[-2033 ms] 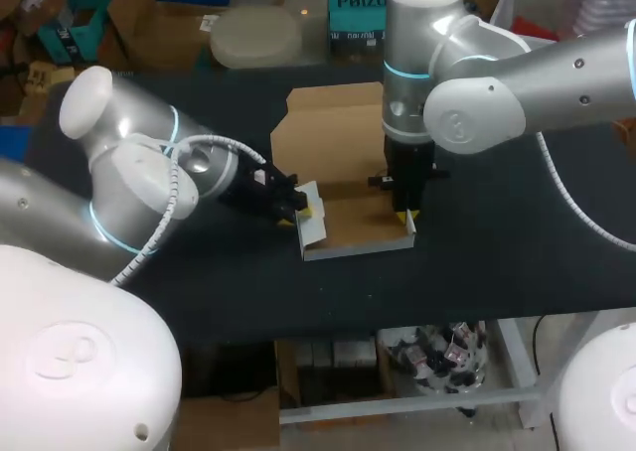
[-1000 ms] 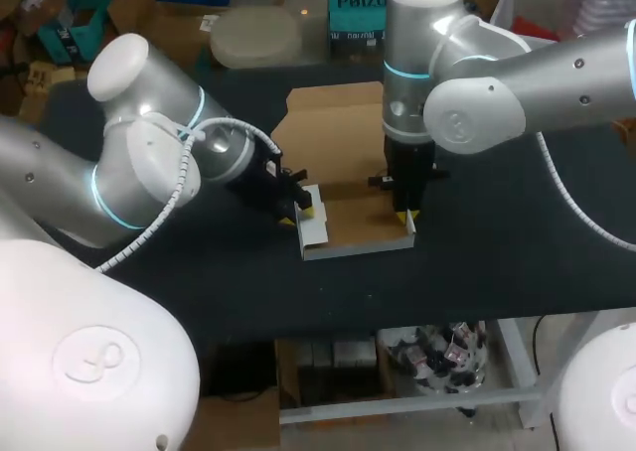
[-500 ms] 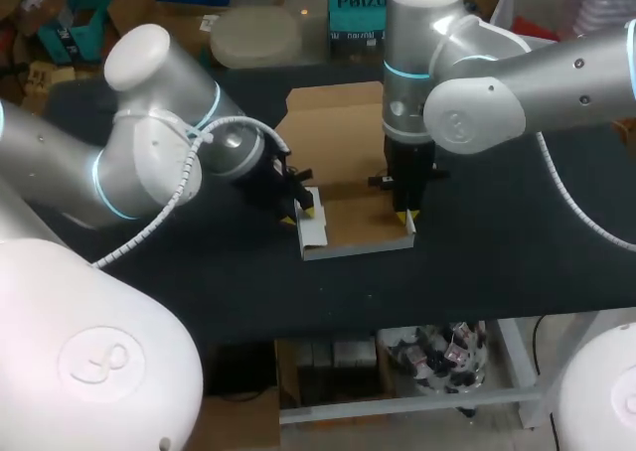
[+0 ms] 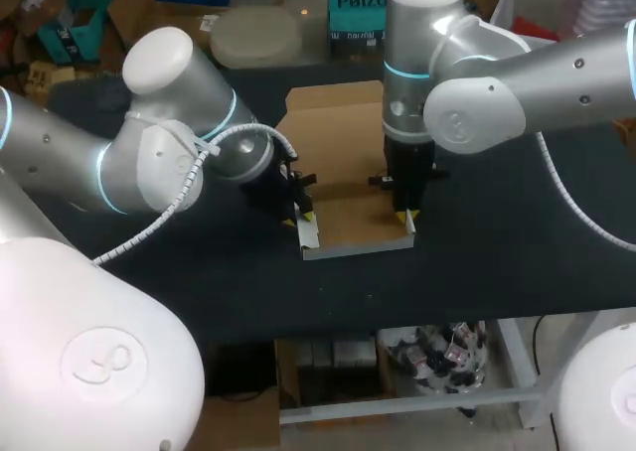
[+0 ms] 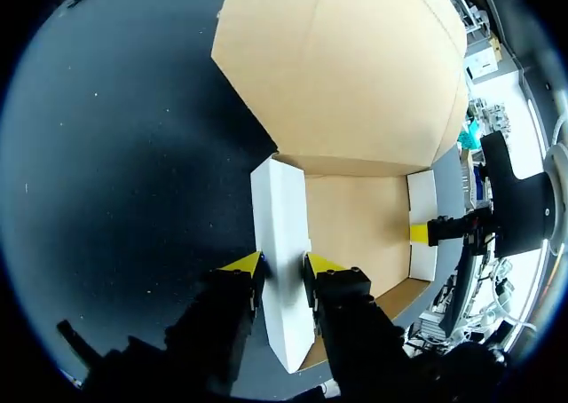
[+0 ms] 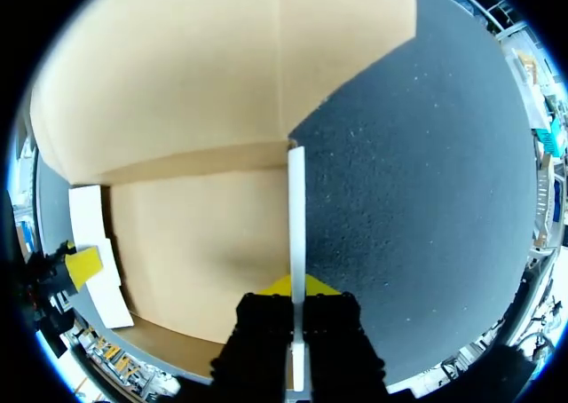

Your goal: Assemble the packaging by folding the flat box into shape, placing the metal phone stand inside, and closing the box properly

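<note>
Table (image 4: 517,242): left end effector (image 5: 282,263), right end effector (image 6: 293,286) clamp box (image 4: 353,223) walls.

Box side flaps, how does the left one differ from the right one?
The left flap leans, showing its white face; the right flap stands upright, edge-on. The left claw grips its flap at a slant, the right claw from straight above. Both are pinched.
</note>
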